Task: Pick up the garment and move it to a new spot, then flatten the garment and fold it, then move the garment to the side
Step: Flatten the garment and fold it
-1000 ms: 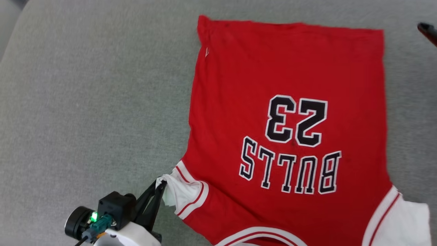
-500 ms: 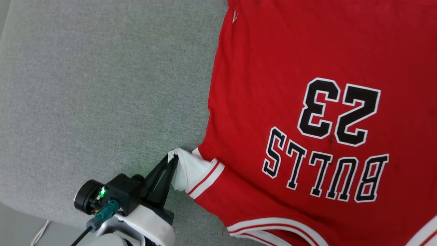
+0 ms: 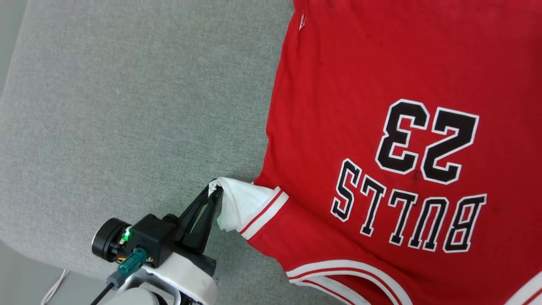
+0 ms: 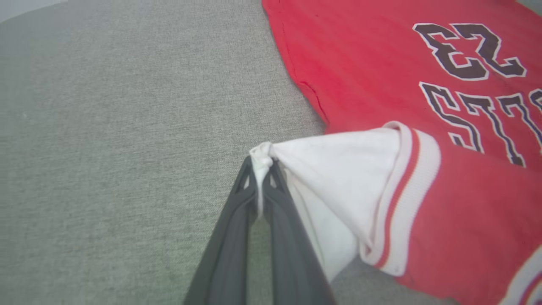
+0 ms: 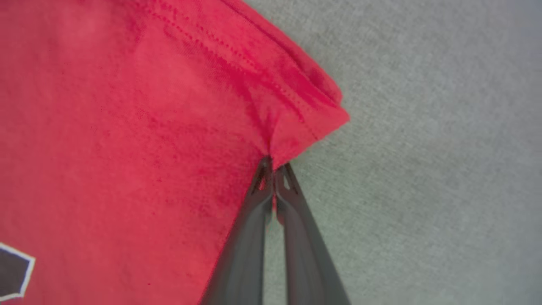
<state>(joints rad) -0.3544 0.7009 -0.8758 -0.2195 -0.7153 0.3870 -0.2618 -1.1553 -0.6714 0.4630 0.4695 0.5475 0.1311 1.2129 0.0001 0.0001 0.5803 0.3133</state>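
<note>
The left gripper is seen at the lower left of the head view. Its pale forearm rises from the bottom edge and its two dark fingers are angled up and to the right. The tips are pressed together on the bunched end of a white sleeve of the garment, so that the cloth is drawn out to a point away from the shirt's body. The right gripper is likewise clamped: a red hem corner is nipped between its fingertips, and the fabric is puckered just beyond them. The garment is spread print side up on a grey upholstered surface and occupies the right part of the head view, where the black-and-white number and lettering are seen upside down. Bare grey fabric is left beside the shirt on the left, and a paler strip is visible beyond the surface's near edge.
</note>
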